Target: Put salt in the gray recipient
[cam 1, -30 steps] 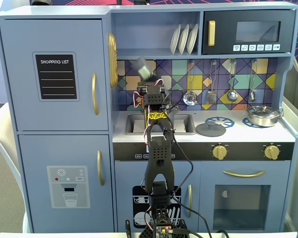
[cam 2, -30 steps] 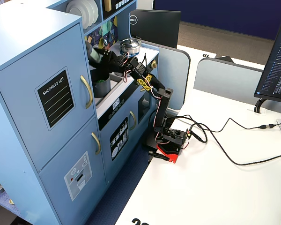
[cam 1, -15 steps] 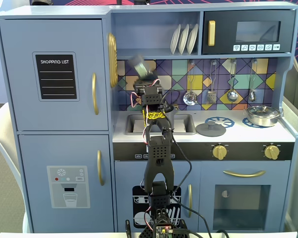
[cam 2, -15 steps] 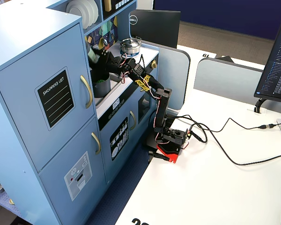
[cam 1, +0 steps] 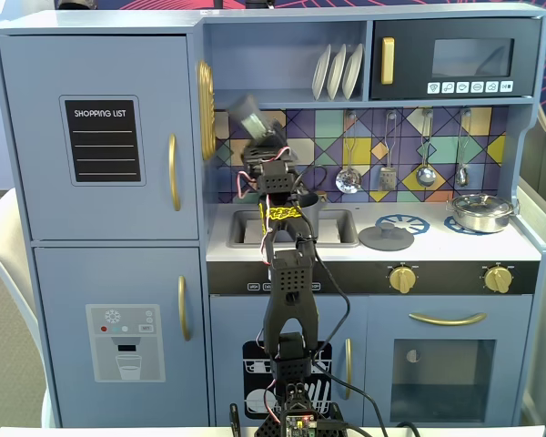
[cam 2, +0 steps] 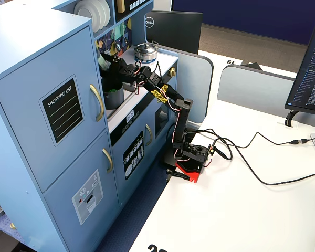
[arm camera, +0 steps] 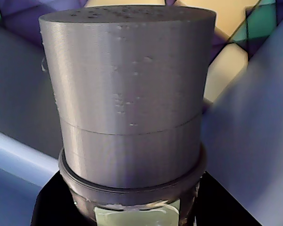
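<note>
Gripper [cam 1: 257,132] around tilted salt [cam 1: 249,113]

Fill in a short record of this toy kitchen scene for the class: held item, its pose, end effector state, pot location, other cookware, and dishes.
held item: salt shaker, gray cap filling the wrist view
pose: raised above the counter, tilted toward the left in a fixed view
end effector: shut on the salt shaker
pot location: gray pot in the sink area, below the arm
other cookware: steel pan on the right burner; flat gray lid on the counter
dishes: white plates standing on the upper shelf
</note>
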